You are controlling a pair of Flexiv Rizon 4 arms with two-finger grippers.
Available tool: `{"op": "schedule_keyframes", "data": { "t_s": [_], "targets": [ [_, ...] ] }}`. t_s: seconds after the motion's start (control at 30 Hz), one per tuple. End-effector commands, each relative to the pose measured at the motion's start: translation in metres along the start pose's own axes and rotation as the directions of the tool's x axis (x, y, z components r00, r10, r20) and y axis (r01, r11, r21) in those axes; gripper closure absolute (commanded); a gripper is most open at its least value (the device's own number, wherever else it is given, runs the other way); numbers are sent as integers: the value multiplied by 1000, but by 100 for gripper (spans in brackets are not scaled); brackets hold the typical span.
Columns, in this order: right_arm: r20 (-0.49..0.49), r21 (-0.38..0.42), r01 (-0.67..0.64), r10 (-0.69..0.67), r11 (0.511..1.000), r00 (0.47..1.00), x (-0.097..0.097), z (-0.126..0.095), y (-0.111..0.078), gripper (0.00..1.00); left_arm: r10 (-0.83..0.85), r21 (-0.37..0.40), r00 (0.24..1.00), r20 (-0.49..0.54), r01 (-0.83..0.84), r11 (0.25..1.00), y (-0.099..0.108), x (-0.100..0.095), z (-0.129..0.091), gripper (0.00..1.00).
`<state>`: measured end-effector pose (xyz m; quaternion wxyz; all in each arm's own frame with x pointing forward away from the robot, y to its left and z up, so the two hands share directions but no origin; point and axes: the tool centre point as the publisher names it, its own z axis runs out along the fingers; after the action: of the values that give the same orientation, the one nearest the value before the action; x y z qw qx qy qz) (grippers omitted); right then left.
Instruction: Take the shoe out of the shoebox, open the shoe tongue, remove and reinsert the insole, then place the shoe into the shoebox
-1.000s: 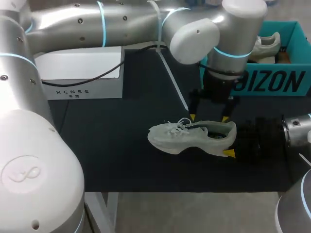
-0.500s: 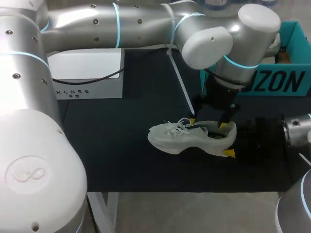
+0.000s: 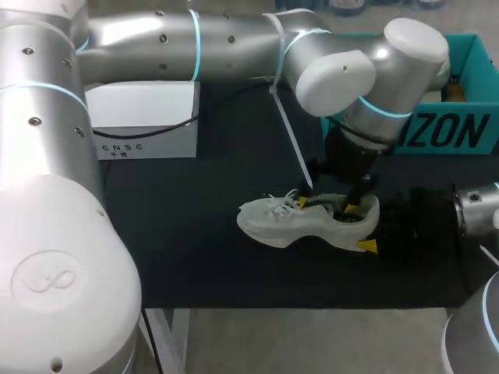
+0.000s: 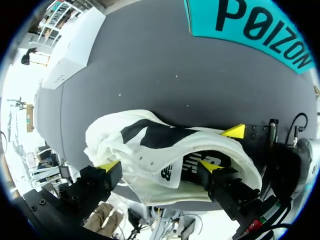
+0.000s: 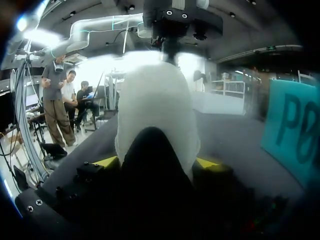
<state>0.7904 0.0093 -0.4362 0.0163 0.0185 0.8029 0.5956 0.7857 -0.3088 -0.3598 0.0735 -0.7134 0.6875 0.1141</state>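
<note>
White knit and foam: the shoe [image 3: 288, 220] is pale all over, with a soft-looking upper, a thick moulded sole and loose laces [image 3: 284, 202] bunched over the front.
Where it is: out of the teal shoebox [image 3: 468, 128], upright on its sole on the black mat [image 3: 195, 234]. Its toe points toward my left side and its heel toward my right arm.
Right gripper [image 5: 157, 162]: my two yellow tips sit flush against either side of the heel and clamp it, so the shoe is braced at the back.
Left gripper [image 4: 159, 167]: I come at the shoe from above with my fingers spread wide. One tip is down in the collar opening over the dark insole [image 4: 192, 162]; the other is outside the upper, near the laces. The tongue [image 4: 167, 172] lies between them, and I cannot tell whether either tip presses on it.
Step in hand: I judge this to be the tongue-opening stage, leading into pulling out the insole. The shoebox part is done and the insole lies flat inside.
Next move calls for: pushing the tongue forward to widen the mouth, then closing on the insole's rear edge and lifting, while my right side holds the heel down.
Handling: the upper looks pliable and may fold rather than give way. The insole is thin, so I expect it needs a pinch at its edge.
</note>
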Motion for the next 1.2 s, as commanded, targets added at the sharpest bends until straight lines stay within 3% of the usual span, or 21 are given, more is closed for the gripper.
{"op": "schedule_keyframes", "data": {
  "t_s": [0.03, 0.23, 0.27, 0.3, 0.33, 0.83, 1.2],
  "targets": [
    [0, 3, -1, 1, 1000, 1000, 0, 5, -5, 100, -2, -10, 1000, 16, 2, 1000, 0, 5, 9, 0],
    [0, 3, -1, 1, 1000, 1000, 0, 5, -5, 100, -18, 9, 999, 32, 18, 1000, -1, 4, 13, 0],
    [0, 3, -1, 1, 1000, 1000, 0, 5, -5, 100, -20, 15, 999, 31, 20, 1000, -1, 3, 11, 41],
    [0, 3, -1, 1, 1000, 1000, 0, 5, -5, 100, -21, 19, 999, 28, 21, 1000, -2, 3, 10, 94],
    [0, 3, -1, 1, 1000, 1000, 0, 5, -5, 100, -19, 24, 999, 29, 18, 1000, -2, 3, 8, 100],
    [0, 3, -1, 1, 1000, 1000, 0, 5, -5, 100, -56, 51, 998, 27, 54, 997, -5, -12, -4, 100],
    [0, 3, -1, 1, 1000, 1000, 0, 5, -5, 100, -129, 81, 992, 4, 128, 988, -4, -48, -19, 100]
  ]
}}
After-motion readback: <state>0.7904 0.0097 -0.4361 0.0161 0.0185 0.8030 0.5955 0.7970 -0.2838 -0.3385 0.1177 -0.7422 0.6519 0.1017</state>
